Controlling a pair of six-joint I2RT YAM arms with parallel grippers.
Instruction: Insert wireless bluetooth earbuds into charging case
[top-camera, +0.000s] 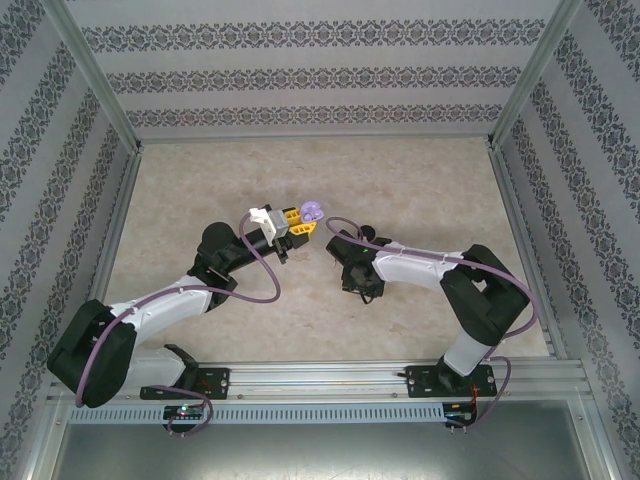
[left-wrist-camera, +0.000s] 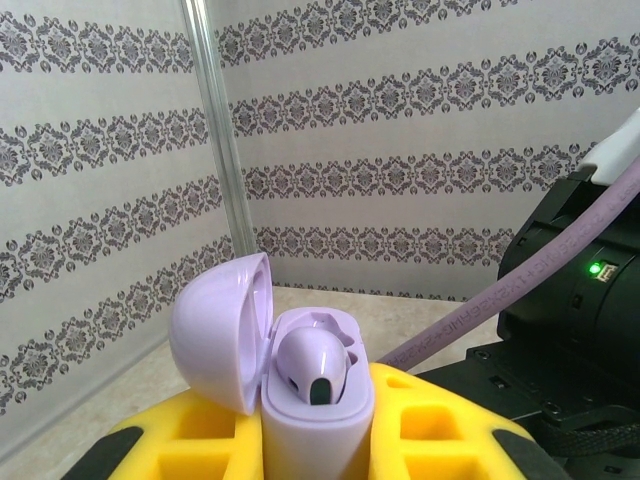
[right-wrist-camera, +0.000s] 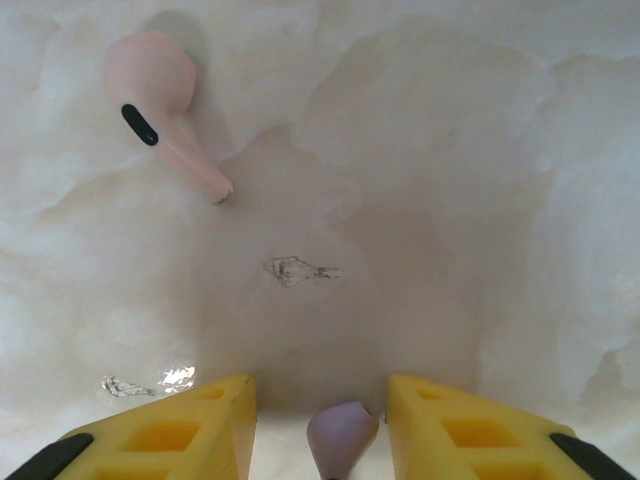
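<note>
My left gripper (top-camera: 297, 222) is shut on a lilac charging case (left-wrist-camera: 315, 430), held upright between its yellow fingers (left-wrist-camera: 190, 445) above the middle of the table. The case's lid (left-wrist-camera: 215, 330) hangs open to the left, and one lilac earbud (left-wrist-camera: 315, 365) sits in a socket. My right gripper (right-wrist-camera: 320, 382) points straight down at the table, open. A second lilac earbud (right-wrist-camera: 340, 430) lies between its jaws with a gap on each side. On the table, up and to the left of it, lies a pale pink earbud (right-wrist-camera: 160, 95).
The marbled table (top-camera: 420, 180) is boxed in by patterned walls and metal posts (top-camera: 95, 80). The two wrists sit close together near the middle. The right arm's black body (left-wrist-camera: 575, 290) and purple cable (left-wrist-camera: 500, 300) stand just right of the case.
</note>
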